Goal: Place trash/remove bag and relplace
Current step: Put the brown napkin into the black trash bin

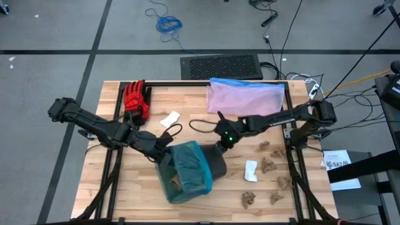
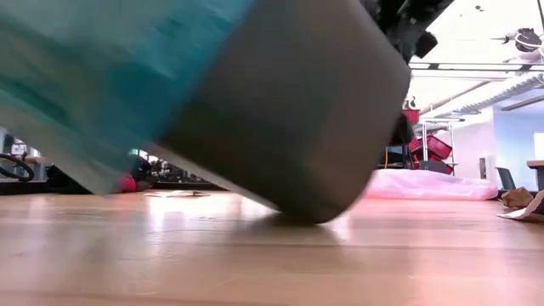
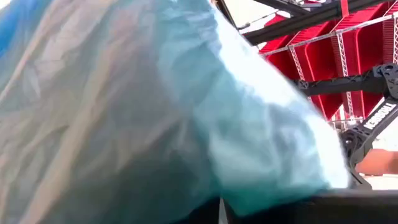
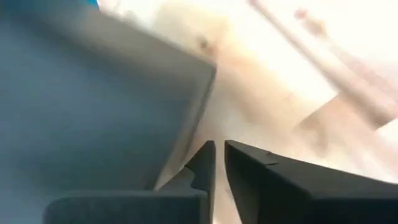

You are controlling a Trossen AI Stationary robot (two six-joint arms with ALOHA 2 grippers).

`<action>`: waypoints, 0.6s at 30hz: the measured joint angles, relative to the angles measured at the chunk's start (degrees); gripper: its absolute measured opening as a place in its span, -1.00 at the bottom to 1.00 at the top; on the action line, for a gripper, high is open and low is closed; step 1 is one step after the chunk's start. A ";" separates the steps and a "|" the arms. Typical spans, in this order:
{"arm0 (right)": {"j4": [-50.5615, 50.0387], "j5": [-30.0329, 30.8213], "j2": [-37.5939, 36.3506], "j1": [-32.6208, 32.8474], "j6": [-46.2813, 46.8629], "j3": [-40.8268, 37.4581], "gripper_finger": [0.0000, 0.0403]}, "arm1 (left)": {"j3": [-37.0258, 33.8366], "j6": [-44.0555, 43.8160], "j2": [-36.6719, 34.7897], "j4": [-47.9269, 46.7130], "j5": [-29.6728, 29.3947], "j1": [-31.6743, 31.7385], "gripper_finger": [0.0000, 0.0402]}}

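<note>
A dark grey wastebasket [image 1: 212,164] lies tipped toward the near-left. Its mouth is lined with the teal-green bag [image 1: 187,172], and brown trash [image 1: 177,182] shows inside. In the low view the bin [image 2: 297,110] stands tilted on its base edge [image 2: 319,217] with the mouth end raised. My left gripper [image 1: 164,151] is at the mouth's far-left rim, and the bag [image 3: 143,112] fills its wrist view. My right gripper [image 4: 219,163] is shut at the bin's base [image 1: 222,147], beside the grey wall [image 4: 93,106]. My left gripper is at the bag-covered rim [image 1: 170,155] of the bin's mouth, coming from the table's left. The bag [image 3: 249,174] drapes over the place of contact and hides the fingers. The bin hangs tilted from there, with only its base edge on the table. My right gripper has its shut fingers [image 4: 205,168] next to the bin's base corner [image 4: 199,93], coming from the right; whether they touch it I cannot tell.
A pale pink bag with a blue edge [image 1: 247,97] lies at the far side and a red glove [image 1: 136,100] at the far left. A white scrap and several crumpled brown pieces [image 1: 269,165] dot the right half; another white scrap lies near the red glove. A black cable [image 1: 200,125] loops mid-table.
</note>
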 joint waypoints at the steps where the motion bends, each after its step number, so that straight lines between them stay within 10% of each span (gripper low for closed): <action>1: -0.48 -0.02 0.29 -0.90 -0.59 0.00 -0.81 | 0.00 -0.02 0.00 -0.07 0.03 0.14 -1.00; 18: -1.11 -5.15 -0.74 -9.09 -1.77 -0.11 0.00 | 0.00 0.13 -0.07 -0.04 4.37 4.25 -1.00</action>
